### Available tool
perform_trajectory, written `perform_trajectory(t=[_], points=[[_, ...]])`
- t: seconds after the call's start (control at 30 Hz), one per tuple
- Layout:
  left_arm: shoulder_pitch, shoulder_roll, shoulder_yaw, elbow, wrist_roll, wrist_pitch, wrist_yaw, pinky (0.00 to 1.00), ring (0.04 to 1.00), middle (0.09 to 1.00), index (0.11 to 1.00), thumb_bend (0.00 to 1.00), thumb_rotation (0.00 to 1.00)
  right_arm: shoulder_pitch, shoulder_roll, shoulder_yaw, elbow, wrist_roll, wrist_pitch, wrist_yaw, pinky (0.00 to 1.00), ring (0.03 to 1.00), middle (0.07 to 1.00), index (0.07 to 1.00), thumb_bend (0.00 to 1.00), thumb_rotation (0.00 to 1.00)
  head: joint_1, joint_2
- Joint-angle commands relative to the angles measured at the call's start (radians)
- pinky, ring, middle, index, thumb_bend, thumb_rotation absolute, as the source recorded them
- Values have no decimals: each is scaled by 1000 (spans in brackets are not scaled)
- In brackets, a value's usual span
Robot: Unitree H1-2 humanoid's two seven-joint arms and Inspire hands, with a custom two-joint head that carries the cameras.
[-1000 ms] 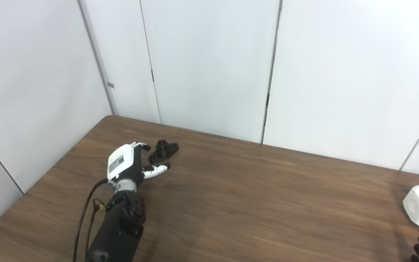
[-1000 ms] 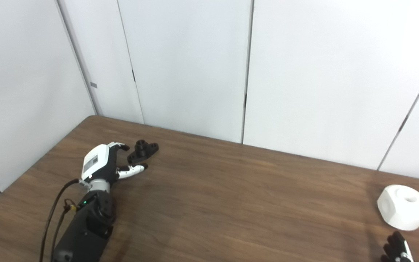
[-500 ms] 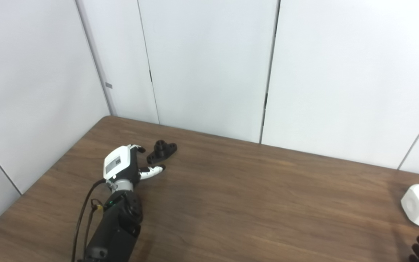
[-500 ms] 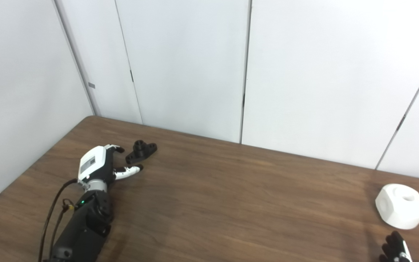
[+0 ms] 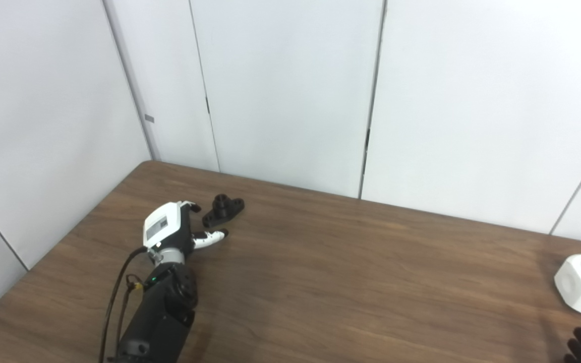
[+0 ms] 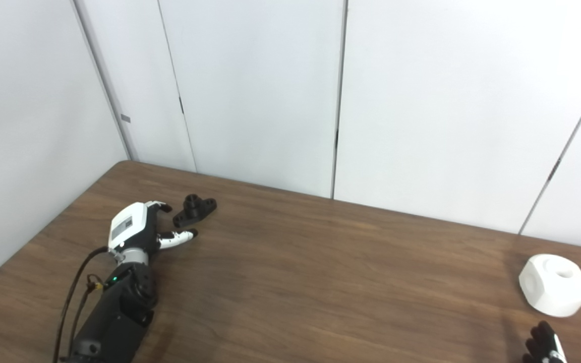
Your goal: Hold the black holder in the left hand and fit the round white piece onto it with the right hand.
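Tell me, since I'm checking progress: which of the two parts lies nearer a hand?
The black holder: it lies just beyond the left hand. The round white piece sits farther from the right hand.

A: What's the room like?
B: Dark wood-grain table (image 5: 351, 282), far corner at upper left. White wall panels (image 5: 290, 91) right behind it, dark vertical seams between. Flat, even light.
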Motion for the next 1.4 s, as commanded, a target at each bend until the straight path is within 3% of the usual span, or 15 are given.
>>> perform_trajectory(t=[0.0,0.3,0.77,1.37], points=[[-52,36,1,-12,1,-2,13,975,961,900,740,759,355,13,-7,4,-26,3,7,7,1000,1000,1000,1000,575,1000,-1,1],[-73,26,-2,14,-67,-6,32,982,953,884,696,746,330,26,-7,5,-31,-9,4,6,1000,1000,1000,1000,573,1000,-7,4],[-121,53,-47,97,-72,-3,41,971,941,879,689,717,336,35,-16,9,-32,-19,-3,13,1000,1000,1000,1000,575,1000,-11,5],[-131,72,-99,114,-65,-5,75,960,932,873,685,735,334,42,-14,5,-62,-13,25,9,1000,1000,1000,1000,619,1000,-7,10]])
